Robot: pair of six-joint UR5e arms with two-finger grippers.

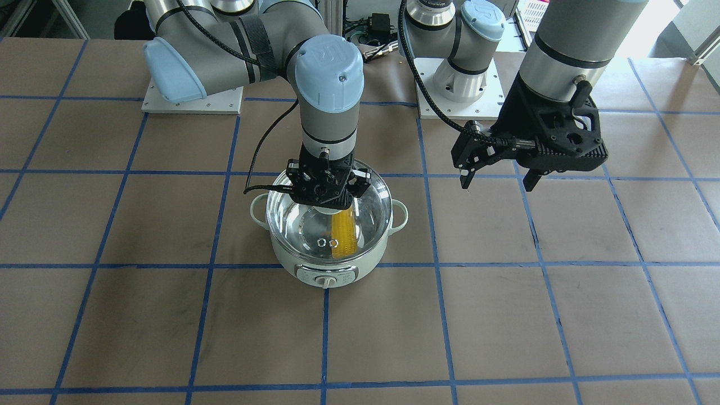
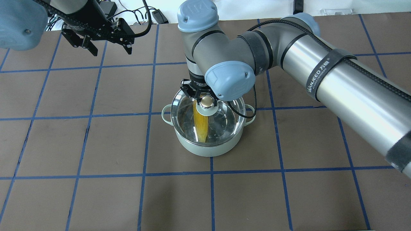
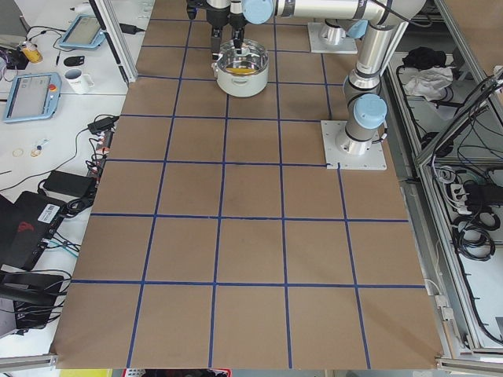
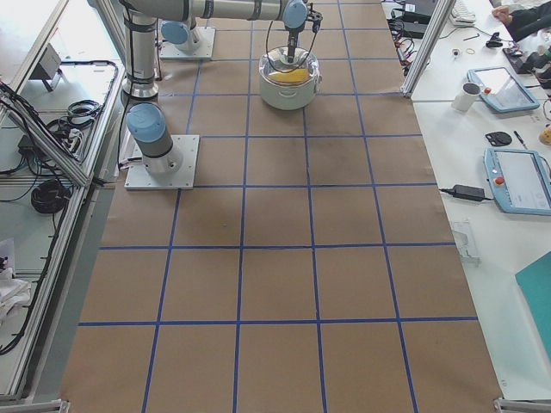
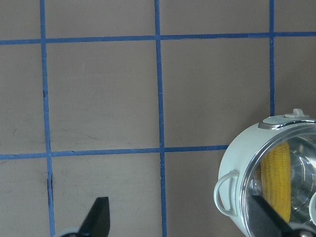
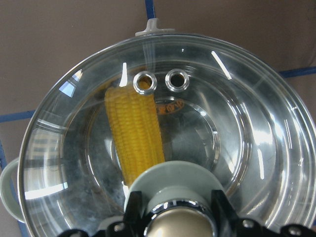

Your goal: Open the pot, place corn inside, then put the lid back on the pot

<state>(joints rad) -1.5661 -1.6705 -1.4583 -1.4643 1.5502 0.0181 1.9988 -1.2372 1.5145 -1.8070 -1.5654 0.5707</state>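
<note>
Lid (image 1: pixel 306 222) is sitting on pot (image 1: pixel 337 270) over corn (image 1: pixel 342 233), frame centre, right gripper (image 1: pixel 329 203) straddling knob (image 2: pixel 207 101), clamped, left gripper (image 1: pixel 498 181) hanging agape; rising while pinched is risking dragging lid askew.

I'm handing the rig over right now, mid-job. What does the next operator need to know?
The right gripper has its fingers closed on the knob of the lid, which looks seated on the pot.
The left gripper is open and empty, hovering over the table away from the pot.
The corn lies inside the pot, seen through the glass.
Done: corn in, lid on.
To do: release the knob, lift the right arm clear.
</note>
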